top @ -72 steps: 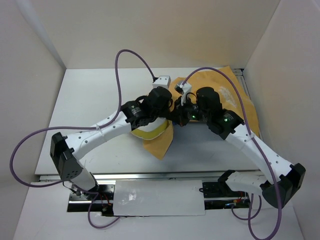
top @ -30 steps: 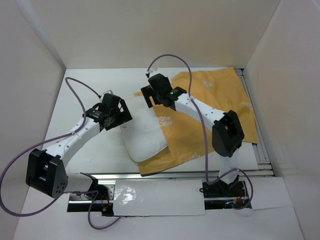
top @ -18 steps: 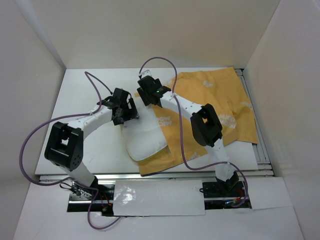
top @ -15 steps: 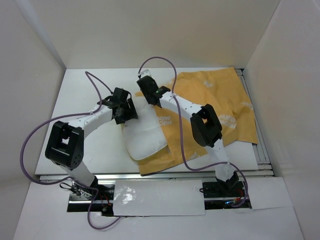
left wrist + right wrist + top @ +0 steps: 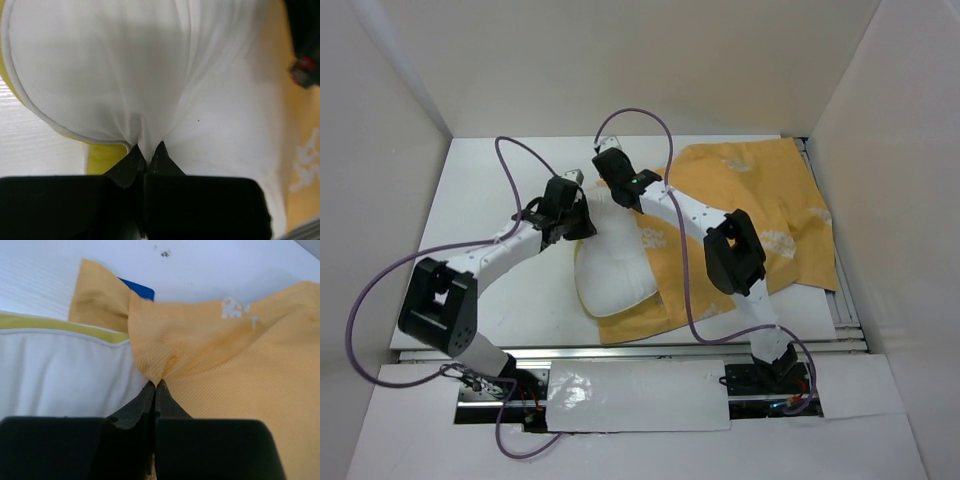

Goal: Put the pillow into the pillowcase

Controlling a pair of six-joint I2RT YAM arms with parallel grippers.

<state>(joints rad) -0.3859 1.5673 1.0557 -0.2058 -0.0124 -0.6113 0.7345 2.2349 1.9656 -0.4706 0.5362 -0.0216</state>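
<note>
The white pillow (image 5: 610, 265) with a yellow edge lies in the middle of the table, its right side overlapping the mustard-orange pillowcase (image 5: 750, 195), which spreads to the right. My left gripper (image 5: 578, 222) is shut on a pinch of the pillow's white cloth (image 5: 150, 120) at its left upper corner. My right gripper (image 5: 612, 178) is shut on the pillowcase's edge (image 5: 165, 355) at the pillow's far end. A yellow strip of the pillow (image 5: 60, 325) shows beside that pinch. A small blue patch (image 5: 137, 290) of the case's inside shows behind it.
White walls close in the table (image 5: 490, 180) on the left, back and right. The pillowcase reaches the table's right rail (image 5: 825, 230). Purple cables (image 5: 520, 160) loop over the left and back of the table. A metal rail (image 5: 640, 350) runs along the near edge.
Both arms came down at the pillow's far end. The left gripper moved right along the pillow and the pillow shifted slightly right onto the pillowcase. The right arm folded back.
</note>
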